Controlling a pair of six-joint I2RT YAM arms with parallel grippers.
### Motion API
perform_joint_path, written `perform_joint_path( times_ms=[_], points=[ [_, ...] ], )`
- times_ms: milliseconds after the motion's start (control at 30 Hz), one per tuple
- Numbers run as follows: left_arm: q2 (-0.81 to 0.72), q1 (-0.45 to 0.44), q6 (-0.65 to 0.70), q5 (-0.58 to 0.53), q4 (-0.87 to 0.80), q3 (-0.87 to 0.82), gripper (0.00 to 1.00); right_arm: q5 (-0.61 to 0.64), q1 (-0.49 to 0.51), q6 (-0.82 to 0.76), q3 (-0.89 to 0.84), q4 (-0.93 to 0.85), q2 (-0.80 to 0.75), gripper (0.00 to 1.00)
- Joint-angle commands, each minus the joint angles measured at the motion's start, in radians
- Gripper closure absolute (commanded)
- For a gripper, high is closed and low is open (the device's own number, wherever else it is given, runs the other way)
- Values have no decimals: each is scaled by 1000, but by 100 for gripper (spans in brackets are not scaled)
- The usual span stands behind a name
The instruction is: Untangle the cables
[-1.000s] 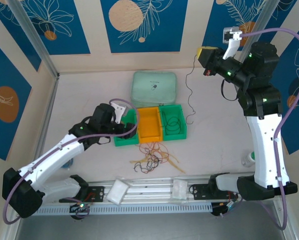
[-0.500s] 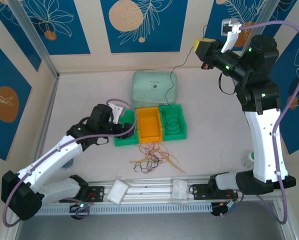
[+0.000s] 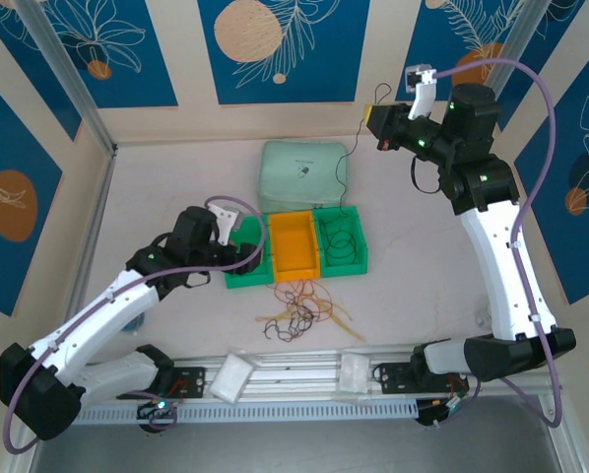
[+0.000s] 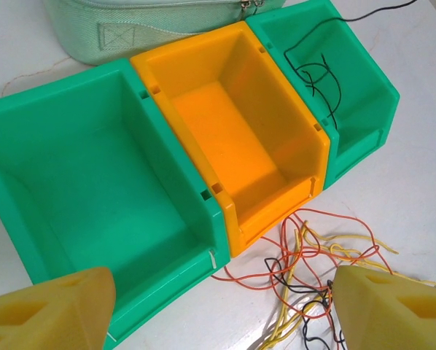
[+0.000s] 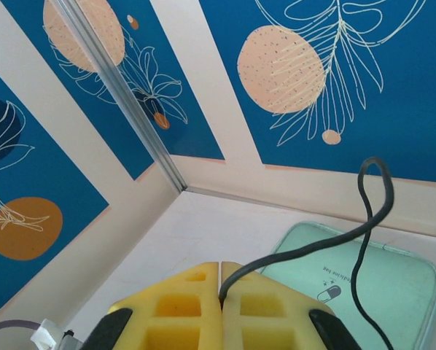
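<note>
At frame left, the left gripper (image 4: 222, 310) hovers wide open over an empty green plastic bin (image 4: 28, 219); the orange plastic bin (image 4: 225, 124) alongside is empty too. Below, a wiry knot of thin yellow, orange and black cables (image 4: 305, 270) awaits sorting. Upper right, the right gripper (image 5: 220, 292) pinches one limp black cable (image 5: 374, 162) trailing into the right green bin (image 4: 364, 95).

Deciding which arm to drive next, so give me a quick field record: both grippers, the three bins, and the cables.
left gripper: open, holding nothing, above the left green plastic bin
right gripper: shut on a thin black cable, raised near the back wall
thin black cable: trails down into the right green plastic bin
left green plastic bin: empty
orange plastic bin: empty
tangle of yellow, orange and black cables: on the table, in front of the bins
mint fabric pouch: behind the bins
</note>
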Motion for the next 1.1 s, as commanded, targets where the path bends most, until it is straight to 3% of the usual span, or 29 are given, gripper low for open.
perform_joint_path(
  times_ms=[0,733,1067],
  points=[
    [-9,15,4,-6,-12,-15,22,9,-11,11,-22,30,0,100],
    [-7,20,6,18,-3,-26,23,-83,77,58,-409,-77,187,99],
    [-38,19,16,0,-31,-44,23,42,55,37,-444,-246,272,100]
  ],
)
